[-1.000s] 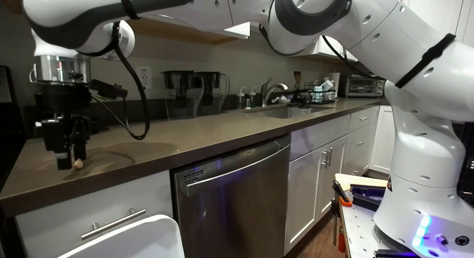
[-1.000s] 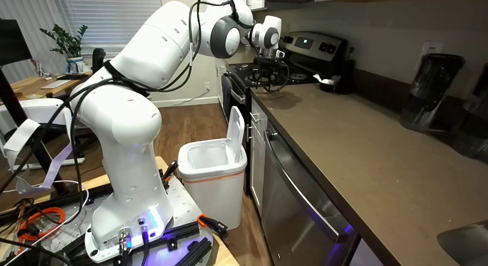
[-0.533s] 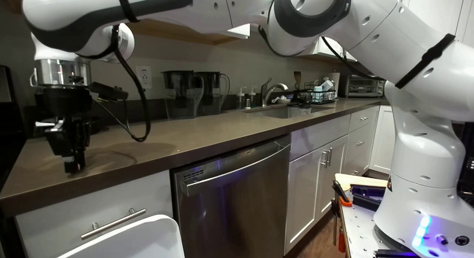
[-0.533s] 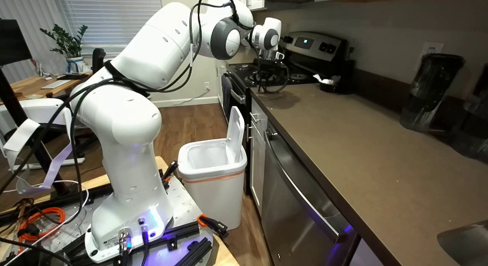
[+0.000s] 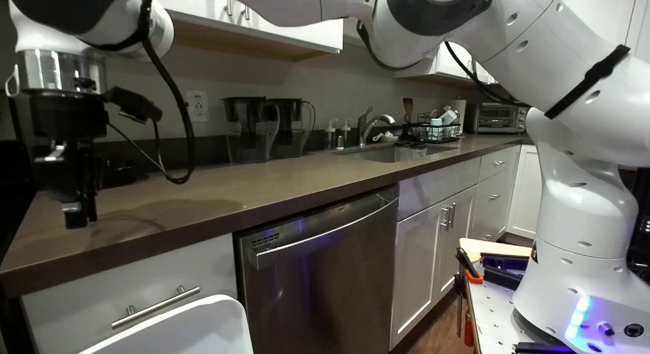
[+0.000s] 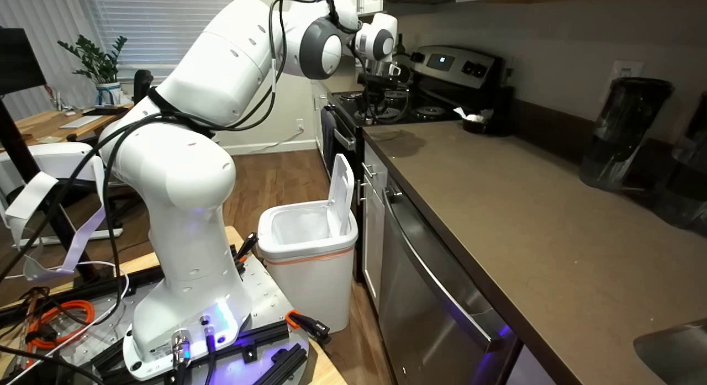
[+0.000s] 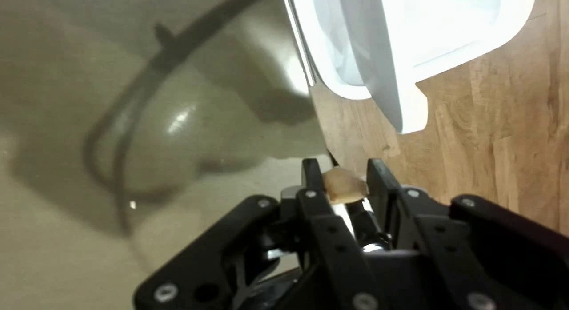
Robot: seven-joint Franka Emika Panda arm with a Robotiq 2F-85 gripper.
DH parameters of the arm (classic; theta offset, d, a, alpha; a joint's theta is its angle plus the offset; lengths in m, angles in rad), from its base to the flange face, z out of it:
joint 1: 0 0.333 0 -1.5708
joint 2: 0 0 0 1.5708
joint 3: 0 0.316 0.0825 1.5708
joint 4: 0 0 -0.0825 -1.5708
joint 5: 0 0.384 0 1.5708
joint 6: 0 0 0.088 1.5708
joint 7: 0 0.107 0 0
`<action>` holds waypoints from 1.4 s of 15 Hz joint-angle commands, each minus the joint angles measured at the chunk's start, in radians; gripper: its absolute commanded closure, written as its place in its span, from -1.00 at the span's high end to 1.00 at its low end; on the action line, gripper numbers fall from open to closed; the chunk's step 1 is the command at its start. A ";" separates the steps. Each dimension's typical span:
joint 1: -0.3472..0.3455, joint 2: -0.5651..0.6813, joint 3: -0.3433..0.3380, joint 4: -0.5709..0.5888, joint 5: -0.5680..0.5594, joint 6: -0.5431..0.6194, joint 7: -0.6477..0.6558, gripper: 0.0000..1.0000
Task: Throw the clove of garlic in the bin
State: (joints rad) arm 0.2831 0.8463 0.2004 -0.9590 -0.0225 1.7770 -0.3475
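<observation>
The clove of garlic [image 7: 344,186], a small tan lump, is pinched between the fingertips in the wrist view. My gripper [image 7: 345,173] is shut on it, raised over the end of the counter close to its front edge. In an exterior view the black gripper [image 5: 84,218] points down and its fingers hide the clove. The white bin [image 6: 312,288] stands on the floor before the cabinets with its lid [image 6: 342,194] up. From the wrist, the bin's raised lid [image 7: 378,56] and part of its bright inside show beyond the counter edge.
The brown counter [image 5: 203,191] has pitchers [image 5: 249,130] against the wall and a sink [image 5: 386,153] further along. A black stove [image 6: 397,109] adjoins the counter's end near the gripper. A drawer handle [image 5: 155,307] juts out below the counter edge.
One second ago the clove lay on the counter beside the parted fingers. The fingers then came together around it, and the gripper has since risen and shifted toward the stove.
</observation>
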 commanded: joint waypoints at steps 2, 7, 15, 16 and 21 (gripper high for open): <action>0.030 -0.122 0.046 -0.082 0.003 -0.087 -0.030 -0.85; 0.058 -0.222 0.088 -0.189 0.014 -0.102 -0.017 -0.85; 0.041 -0.394 0.143 -0.443 0.080 -0.064 -0.007 -0.85; 0.039 -0.420 0.146 -0.472 0.092 -0.061 -0.007 -0.85; 0.039 -0.548 0.151 -0.591 0.147 -0.042 -0.011 -0.85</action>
State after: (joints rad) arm 0.3418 0.4044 0.3392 -1.4341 0.0833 1.6967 -0.3511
